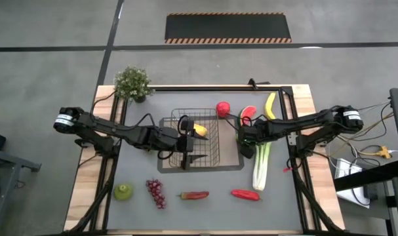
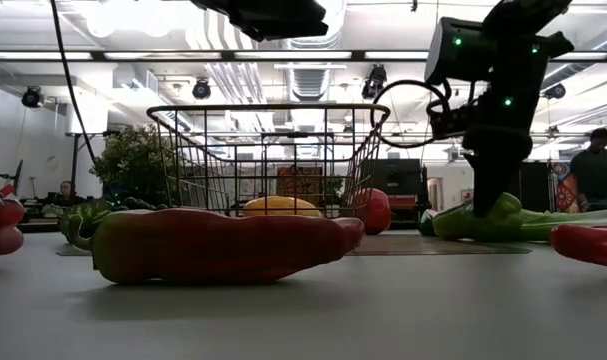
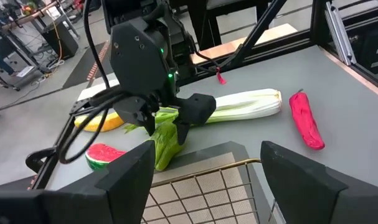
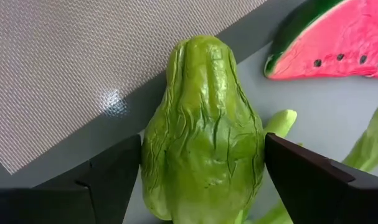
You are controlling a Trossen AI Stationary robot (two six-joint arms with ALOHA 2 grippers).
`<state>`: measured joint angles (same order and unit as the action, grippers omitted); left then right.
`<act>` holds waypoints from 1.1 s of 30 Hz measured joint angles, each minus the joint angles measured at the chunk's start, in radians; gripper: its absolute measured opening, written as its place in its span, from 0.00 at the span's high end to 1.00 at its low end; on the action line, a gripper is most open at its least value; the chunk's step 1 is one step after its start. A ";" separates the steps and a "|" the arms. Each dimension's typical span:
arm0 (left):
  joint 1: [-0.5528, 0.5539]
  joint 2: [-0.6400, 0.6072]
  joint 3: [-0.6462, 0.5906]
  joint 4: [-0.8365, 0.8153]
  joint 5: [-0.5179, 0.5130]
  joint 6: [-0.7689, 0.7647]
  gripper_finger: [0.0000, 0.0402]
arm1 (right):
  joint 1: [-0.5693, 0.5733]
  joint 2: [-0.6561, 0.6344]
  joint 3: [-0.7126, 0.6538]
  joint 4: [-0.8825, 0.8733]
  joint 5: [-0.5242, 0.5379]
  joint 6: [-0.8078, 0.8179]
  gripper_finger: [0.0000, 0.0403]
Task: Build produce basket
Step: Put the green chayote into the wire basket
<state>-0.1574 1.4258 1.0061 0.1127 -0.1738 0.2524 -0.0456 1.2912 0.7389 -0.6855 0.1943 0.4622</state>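
Observation:
The dark wire basket [image 1: 208,154] stands on the grey mat [image 1: 233,164] at the table's middle, with a yellow-orange piece [image 1: 200,130] inside it. My left gripper [image 1: 187,142] hangs open and empty over the basket. My right gripper [image 1: 246,141] is closing around a green wrinkled vegetable, just right of the basket. The apple [image 1: 222,109], watermelon slice [image 1: 249,115] and banana [image 1: 271,105] lie behind it. The pear [image 1: 123,191], grapes [image 1: 156,193] and two red peppers [image 1: 195,195] [image 1: 244,194] lie along the near side. My right gripper has the green vegetable between its two fingers [image 4: 108,180], one on each side. The fingers come from above and lie on either side of it. The long leek's white end [image 3: 263,102] lies on the table; the green vegetable reaches over the mat's edge.
A leafy potted plant [image 1: 133,82] stands at the far left corner. A black frame rail [image 1: 212,87] runs along the far edge. Bare table shows between the near row of produce and the front edge.

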 joint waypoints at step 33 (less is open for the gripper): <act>0.000 -0.260 -0.198 0.161 -0.116 0.103 0.32 | 0.000 -0.132 0.294 -0.158 0.084 -0.085 0.44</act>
<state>-0.1570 1.1662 0.8078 0.2740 -0.2897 0.3557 -0.0460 1.1591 1.0331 -0.8434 0.2786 0.3768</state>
